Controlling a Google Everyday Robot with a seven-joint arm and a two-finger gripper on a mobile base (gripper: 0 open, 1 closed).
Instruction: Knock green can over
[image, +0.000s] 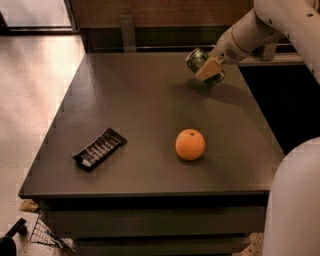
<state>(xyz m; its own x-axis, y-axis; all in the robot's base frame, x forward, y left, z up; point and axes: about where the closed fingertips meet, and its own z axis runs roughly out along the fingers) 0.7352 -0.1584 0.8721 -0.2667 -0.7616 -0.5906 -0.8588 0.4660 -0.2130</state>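
- Tool (208, 71) sat over the far right part of the bench (135, 95), at the end of the white arm (252, 27) that reached in from the upper right.
- Tool was clenched on the green can (195, 58). A tan finger lay across the can's body, and the can was seated between the jaws.
- Green can was tilted hard, with its silver top rim pointing up and left and its base toward the tool.
- A shadow lay on the bench just beneath it. Could not tell whether the can's lower edge touched the surface or hung just clear.
- Orange (190, 144) sat nearer the front of the bench, well apart from the can. Black snack wrapper (100, 148) lay flat at front left, further off. Neither was in the way.
- My read on the step: tipping phase. The can was gripped and leaned over but not yet lying on its side on the bench, so the task wasn't done.
- Next move, as I judge it: rotate and lower until the can's side meets the bench. Then release and pull the tool back up and right without dragging the can along.
- Watch item: a round can may roll once freed, and the bench's far and right edges were near. Release low, and bias any roll toward the middle of the bench.
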